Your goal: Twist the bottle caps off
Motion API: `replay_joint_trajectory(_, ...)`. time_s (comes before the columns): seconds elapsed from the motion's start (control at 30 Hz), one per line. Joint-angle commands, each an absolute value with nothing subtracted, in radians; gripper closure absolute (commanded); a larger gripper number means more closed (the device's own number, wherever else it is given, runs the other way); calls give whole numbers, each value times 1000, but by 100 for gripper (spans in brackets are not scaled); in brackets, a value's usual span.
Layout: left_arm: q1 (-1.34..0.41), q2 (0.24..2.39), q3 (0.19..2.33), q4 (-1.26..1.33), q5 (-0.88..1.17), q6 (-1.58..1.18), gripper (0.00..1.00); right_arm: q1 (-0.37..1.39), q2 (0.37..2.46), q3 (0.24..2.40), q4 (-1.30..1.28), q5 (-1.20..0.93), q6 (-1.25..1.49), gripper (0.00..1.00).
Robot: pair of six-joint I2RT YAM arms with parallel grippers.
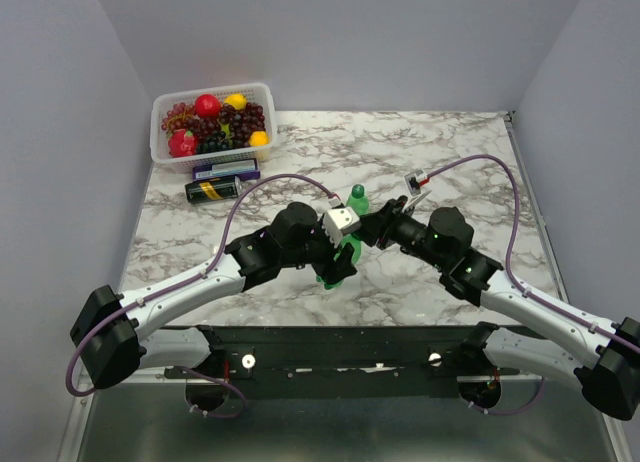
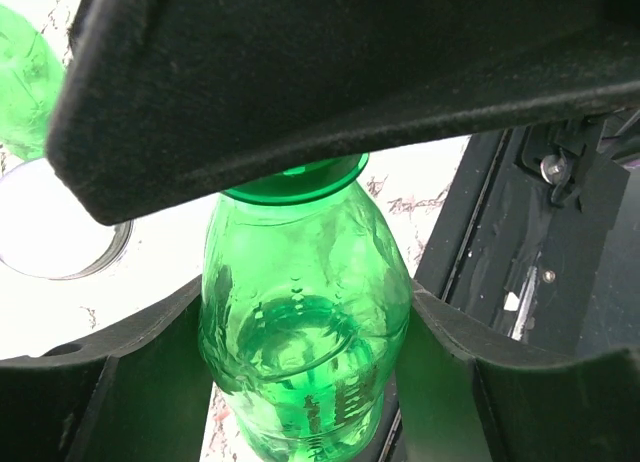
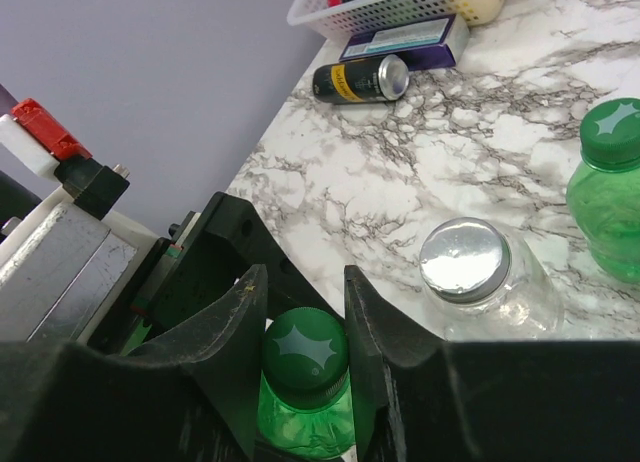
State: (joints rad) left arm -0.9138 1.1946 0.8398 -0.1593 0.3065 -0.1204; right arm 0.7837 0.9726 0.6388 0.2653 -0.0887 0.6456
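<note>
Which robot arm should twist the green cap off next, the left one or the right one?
Right. The right gripper grips the dark green cap, ready to twist, while the left gripper clamps that green bottle by its body.

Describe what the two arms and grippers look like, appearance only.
Both arms match: the left arm and right arm have white link segments between bulky black joints. A purple cable loops along each. The left gripper and right gripper have matte black, wedge-shaped fingers. A pale grey cube-shaped block sits at the left wrist; a white-and-red part near the right.
</note>
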Motion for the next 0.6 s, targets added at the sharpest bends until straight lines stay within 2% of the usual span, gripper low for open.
replay_joint_trajectory(0.0,-905,1167,850,-81,421,-124,98,784,954,643,342,-204,574,70)
replay_joint_trajectory(0.23,-894,1186,847,-32,607,-138,98,615,905,572,500,-628,543,73)
replay_joint_trajectory(0.33,-893,1190,845,-18,644,-147,98,577,881,565,529,-747,531,73)
replay_joint_trajectory(0.43,-881,1212,845,-6,683,-169,98,571,856,568,529,-804,520,73)
replay_joint_trajectory(0.57,-876,1223,844,-5,704,-179,98,560,810,577,482,-779,502,73)
